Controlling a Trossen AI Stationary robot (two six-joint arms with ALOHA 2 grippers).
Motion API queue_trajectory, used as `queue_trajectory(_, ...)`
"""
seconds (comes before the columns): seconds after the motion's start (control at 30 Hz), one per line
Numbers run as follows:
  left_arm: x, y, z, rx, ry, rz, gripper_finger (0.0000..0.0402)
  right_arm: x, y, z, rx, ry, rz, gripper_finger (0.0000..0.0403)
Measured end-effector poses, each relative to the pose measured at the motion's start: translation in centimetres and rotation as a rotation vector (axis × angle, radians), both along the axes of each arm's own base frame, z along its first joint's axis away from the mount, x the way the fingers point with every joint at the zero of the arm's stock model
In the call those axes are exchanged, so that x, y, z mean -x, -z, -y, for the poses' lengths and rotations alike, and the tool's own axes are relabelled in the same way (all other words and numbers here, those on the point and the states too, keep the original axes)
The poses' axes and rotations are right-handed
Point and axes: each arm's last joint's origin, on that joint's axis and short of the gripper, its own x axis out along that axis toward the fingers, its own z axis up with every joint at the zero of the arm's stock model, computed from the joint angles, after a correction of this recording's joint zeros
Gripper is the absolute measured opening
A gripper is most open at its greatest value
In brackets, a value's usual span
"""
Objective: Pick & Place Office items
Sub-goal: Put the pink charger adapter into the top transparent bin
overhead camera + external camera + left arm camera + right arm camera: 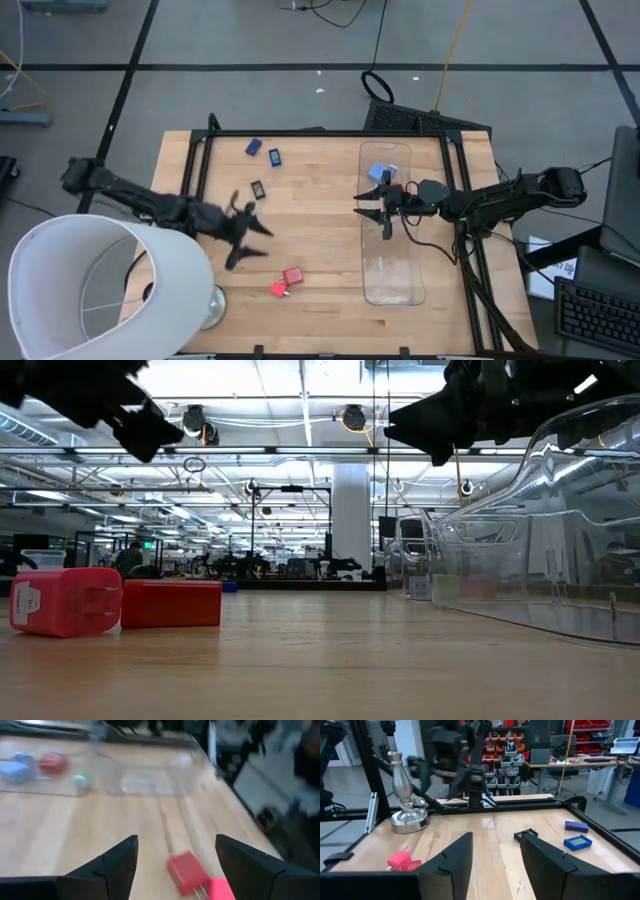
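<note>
- Wooden table (320,250) carries a white lampshade (90,290) at its near left corner.
- Clear tray (392,285) lies right, holding some small pieces.
- My left gripper (245,240) hangs spread, empty, above two red pieces (286,281).
- My right gripper (378,212) gapes empty over the tray.
- Blue pieces (264,151) sit far left.

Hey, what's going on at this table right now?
Two robot arms are sorting small office items into a clear tray. The left end effector is open and empty above the wood, near two red pieces lying loose. The right end effector is over the tray with nothing visible between its fingers. A few pieces already sit at the tray's far end, and three darker ones lie on the table near the far edge.
</note>
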Motion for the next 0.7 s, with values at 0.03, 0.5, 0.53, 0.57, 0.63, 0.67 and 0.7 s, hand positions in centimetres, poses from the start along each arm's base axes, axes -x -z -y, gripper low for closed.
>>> queue_trajectory(0.03, -0.1, 0.0, 0.9, -0.023, 0.025, -0.015, 0.0269, 0.0, 0.0, 0.0, -0.001, 0.0, 0.001, 0.0155)
queue_trajectory(0.5, -2.7, 7.0, 8.4, -0.261, 0.18, -0.259, 0.0269, 0.0, -0.7, 0.0, 0.05, 0.001, 0.072, 0.0155)
queue_trajectory(0.53, -2.8, 7.6, 8.6, -0.259, 0.178, -0.272, 0.0269, 0.0, -0.7, 0.0, 0.056, 0.002, 0.075, 0.0155)
queue_trajectory(0.57, -3.0, 8.1, 8.8, -0.254, 0.174, -0.279, 0.0269, 0.0, -0.8, 0.0, 0.063, 0.003, 0.078, 0.0155)
queue_trajectory(0.63, -3.3, 9.0, 9.1, -0.25, 0.169, -0.294, 0.0269, 0.0, -0.8, 0.0, 0.075, 0.004, 0.08, 0.0155)
queue_trajectory(0.67, -3.5, 9.4, 9.2, -0.245, 0.166, -0.297, 0.0269, 0.0, -0.8, 0.0, 0.082, 0.004, 0.081, 0.0155)
queue_trajectory(0.7, -3.6, 9.7, 9.3, -0.245, 0.165, -0.299, 0.0269, 0.0, -0.8, 0.0, 0.089, 0.004, 0.081, 0.0155)
